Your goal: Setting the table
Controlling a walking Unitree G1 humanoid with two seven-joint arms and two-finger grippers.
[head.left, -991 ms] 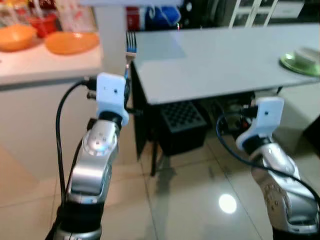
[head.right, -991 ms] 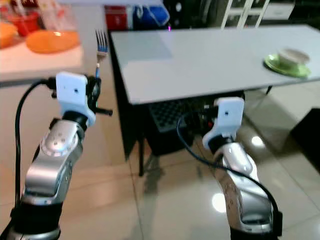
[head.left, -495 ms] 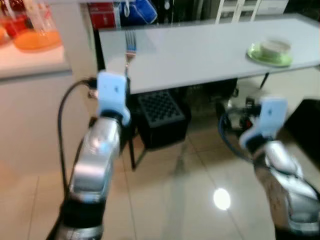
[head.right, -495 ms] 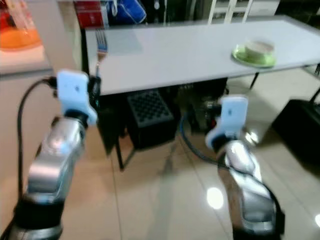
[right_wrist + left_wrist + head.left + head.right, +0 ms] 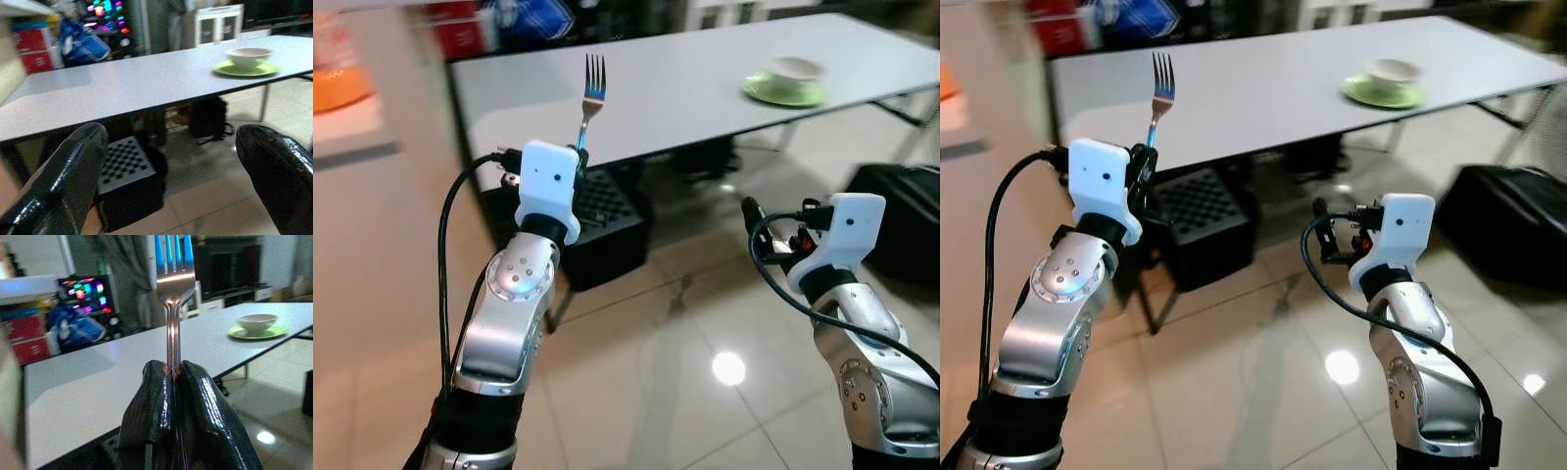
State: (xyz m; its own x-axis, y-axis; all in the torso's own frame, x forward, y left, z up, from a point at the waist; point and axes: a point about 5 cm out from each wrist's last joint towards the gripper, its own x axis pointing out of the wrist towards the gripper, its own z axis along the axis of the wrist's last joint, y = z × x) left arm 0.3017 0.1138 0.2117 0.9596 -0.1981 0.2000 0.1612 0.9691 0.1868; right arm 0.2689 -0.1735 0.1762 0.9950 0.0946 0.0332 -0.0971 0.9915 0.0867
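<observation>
Your left gripper (image 5: 175,377) clamped the fork (image 5: 591,90) upright by its thin, stiff, slippery handle; right gripper (image 5: 171,161) gaped empty.

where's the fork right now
The fork stands upright, tines up, clamped in the left gripper on the robot's left, short of the white table that holds the green plate.

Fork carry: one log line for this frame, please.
left end effector: shut on fork, tines up | right end effector: open | white table: ahead, bowl on green plate
</observation>
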